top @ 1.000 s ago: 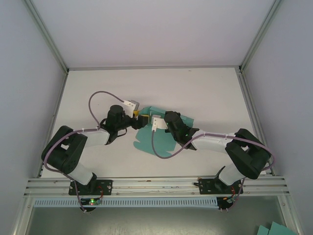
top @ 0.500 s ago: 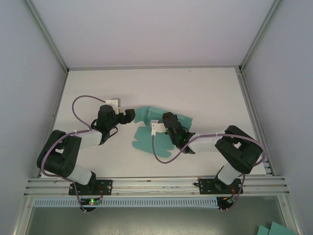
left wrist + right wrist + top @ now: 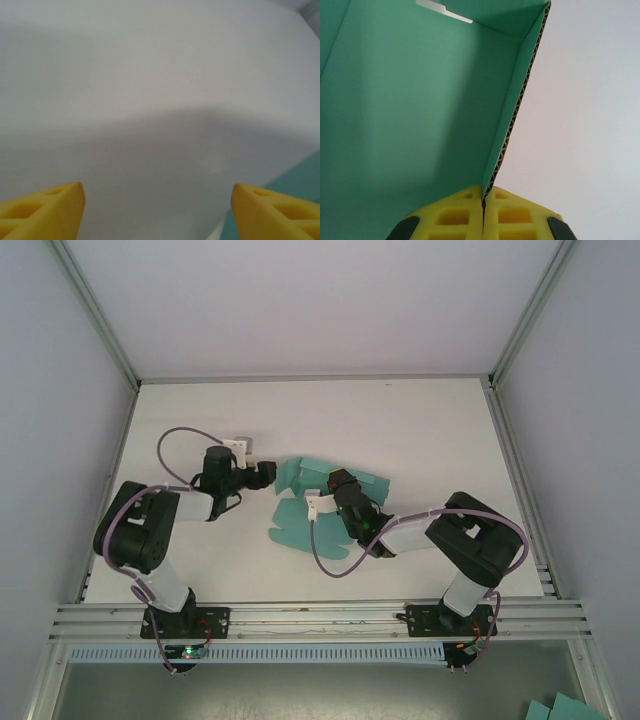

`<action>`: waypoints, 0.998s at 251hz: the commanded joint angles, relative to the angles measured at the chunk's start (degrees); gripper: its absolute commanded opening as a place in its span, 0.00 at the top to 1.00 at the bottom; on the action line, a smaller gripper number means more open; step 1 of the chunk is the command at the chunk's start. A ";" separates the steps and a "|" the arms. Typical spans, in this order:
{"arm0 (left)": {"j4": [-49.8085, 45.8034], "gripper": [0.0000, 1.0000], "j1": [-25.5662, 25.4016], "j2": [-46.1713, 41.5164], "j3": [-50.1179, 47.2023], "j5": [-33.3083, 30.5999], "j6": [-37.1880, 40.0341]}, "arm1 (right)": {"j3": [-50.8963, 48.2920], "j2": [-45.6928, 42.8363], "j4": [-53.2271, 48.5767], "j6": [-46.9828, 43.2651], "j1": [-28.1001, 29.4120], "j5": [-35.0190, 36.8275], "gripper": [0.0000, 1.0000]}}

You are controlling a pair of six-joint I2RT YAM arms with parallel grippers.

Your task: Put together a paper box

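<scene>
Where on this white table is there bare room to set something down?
Bare: the white table beyond the teal-green card paper box, and to its right. Crowded: the middle, around left gripper and right gripper.

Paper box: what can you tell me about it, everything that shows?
The paper box is teal-green corrugated card, die-cut with flaps and rounded tabs, unassembled. Most lies flat on the table; several panels stand folded up, one fluted edge pinched between the right gripper's shut yellow fingers. The open left gripper sits beside it, holding nothing.
</scene>
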 commanded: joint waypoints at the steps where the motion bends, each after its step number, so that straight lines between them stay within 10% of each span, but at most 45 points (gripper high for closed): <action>1: -1.98 0.30 -3.35 1.66 3.12 7.85 6.29 | 0.17 -0.28 -4.70 0.64 0.71 0.14 1.00; 162: -2.89 0.21 -8.62 0.81 2.78 17.79 13.89 | 1.66 -2.90 -14.06 4.77 0.82 -0.03 1.00; 250: -1.33 0.20 -7.11 -2.53 -0.64 11.67 9.87 | 1.09 -6.45 -13.50 5.34 0.74 -1.17 1.00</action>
